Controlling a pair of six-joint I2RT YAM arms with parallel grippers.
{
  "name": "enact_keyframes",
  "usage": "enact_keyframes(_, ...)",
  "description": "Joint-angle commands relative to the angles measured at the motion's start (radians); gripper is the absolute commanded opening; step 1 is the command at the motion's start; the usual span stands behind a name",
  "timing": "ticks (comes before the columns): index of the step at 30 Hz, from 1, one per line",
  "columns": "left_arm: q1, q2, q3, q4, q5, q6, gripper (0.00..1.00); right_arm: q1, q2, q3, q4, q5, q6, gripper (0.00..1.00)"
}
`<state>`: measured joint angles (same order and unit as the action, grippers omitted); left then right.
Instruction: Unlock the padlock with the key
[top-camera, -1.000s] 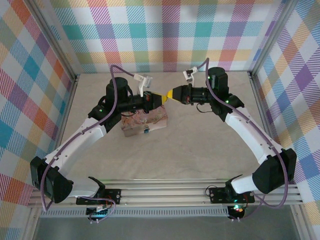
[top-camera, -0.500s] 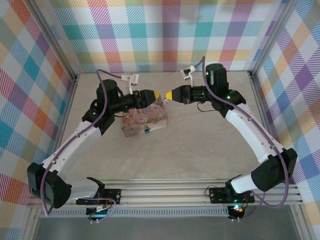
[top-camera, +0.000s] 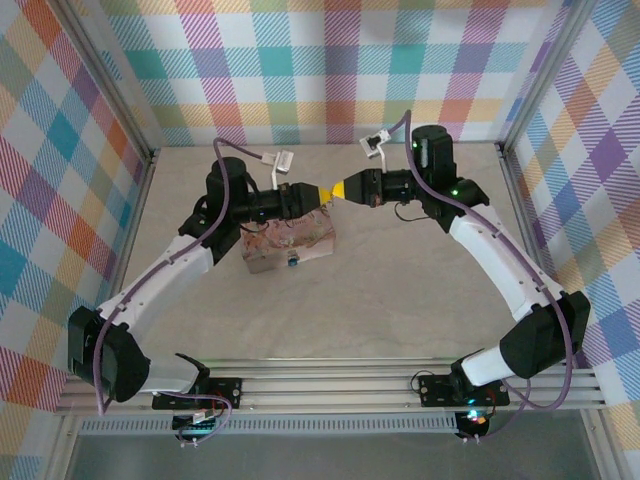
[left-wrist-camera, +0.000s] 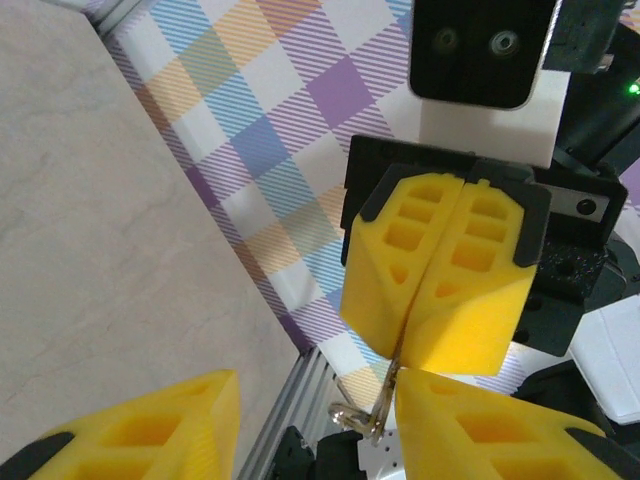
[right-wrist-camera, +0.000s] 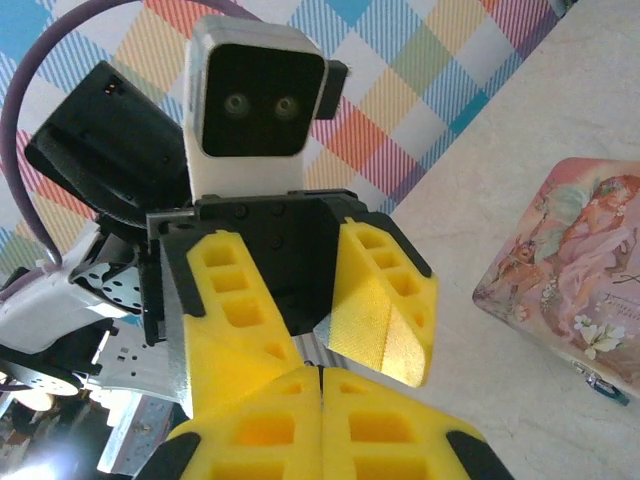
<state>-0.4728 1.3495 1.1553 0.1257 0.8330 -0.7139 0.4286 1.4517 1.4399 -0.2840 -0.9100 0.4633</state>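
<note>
Pinching the key (left-wrist-camera: 393, 388), the right gripper (left-wrist-camera: 404, 348) faces the parted left gripper (right-wrist-camera: 345, 348).

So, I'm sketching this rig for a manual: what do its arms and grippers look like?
Both the left arm and right arm: white shells, black joints, looping purple cable. On the left gripper and right gripper: black bodies, yellow wedge fingers with square pockets, a white camera box.

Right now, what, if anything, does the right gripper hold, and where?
The right gripper pinches the key by one end; its ring end sticks out.
</note>
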Motion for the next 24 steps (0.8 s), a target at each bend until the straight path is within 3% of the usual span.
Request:
enact_keyframes(1, -0.011, 0.014, 0.033, 0.009, 0.042, 0.0, 0.43, -0.01, 0.006, -0.014, 0.035, -0.035, 0.008, 0.0)
enact_keyframes(6, -0.013, 0.038, 0.052, -0.007, 0.053, 0.008, 0.37, -0.017, 0.007, -0.024, 0.052, -0.033, 0.021, 0.0)
enact_keyframes(11, -0.021, 0.071, 0.081, -0.004, 0.06, 0.008, 0.14, -0.021, 0.004, -0.037, 0.077, -0.029, 0.045, 0.0)
enact_keyframes(17, -0.023, 0.094, 0.104, -0.043, 0.042, 0.04, 0.01, -0.034, 0.018, -0.077, 0.169, -0.05, 0.153, 0.04)
enact_keyframes(21, -0.02, 0.094, 0.109, -0.063, 0.007, 0.066, 0.0, -0.051, 0.008, -0.104, 0.203, -0.018, 0.214, 0.38)
enact_keyframes(24, -0.02, 0.093, 0.122, -0.105, -0.026, 0.109, 0.0, -0.076, 0.004, -0.123, 0.223, -0.004, 0.264, 0.35)
